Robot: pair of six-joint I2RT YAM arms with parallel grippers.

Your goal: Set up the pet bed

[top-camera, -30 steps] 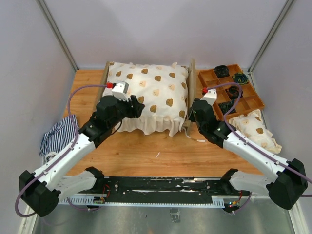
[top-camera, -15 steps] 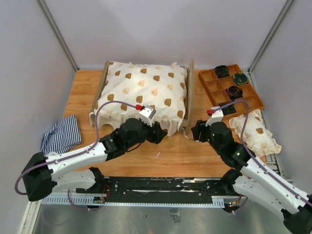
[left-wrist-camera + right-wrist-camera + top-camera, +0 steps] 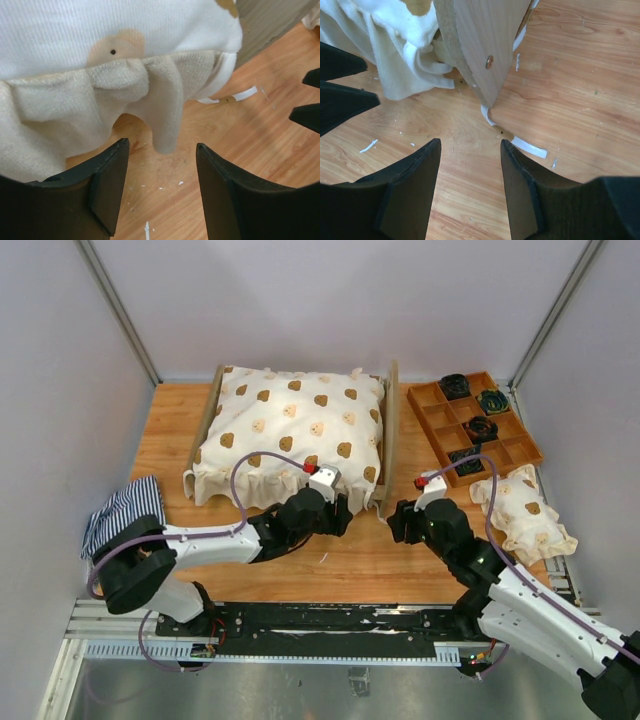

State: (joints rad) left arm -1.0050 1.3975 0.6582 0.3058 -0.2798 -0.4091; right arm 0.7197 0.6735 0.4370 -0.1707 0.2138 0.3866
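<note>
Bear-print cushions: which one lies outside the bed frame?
The small cushion, on the table by the tray; the large cushion fills the frame.

Pet bed (image 3: 391,420) blocks ahead — tabletop (image 3: 345,565) open nearside.

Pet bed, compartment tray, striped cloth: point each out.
pet bed (image 3: 480,40), right wrist view, on its wooden side board.
tray (image 3: 432,398), top view, on an empty compartment's floor.
striped cloth (image 3: 125,512), top view, on the middle of the bunched fabric.
</note>
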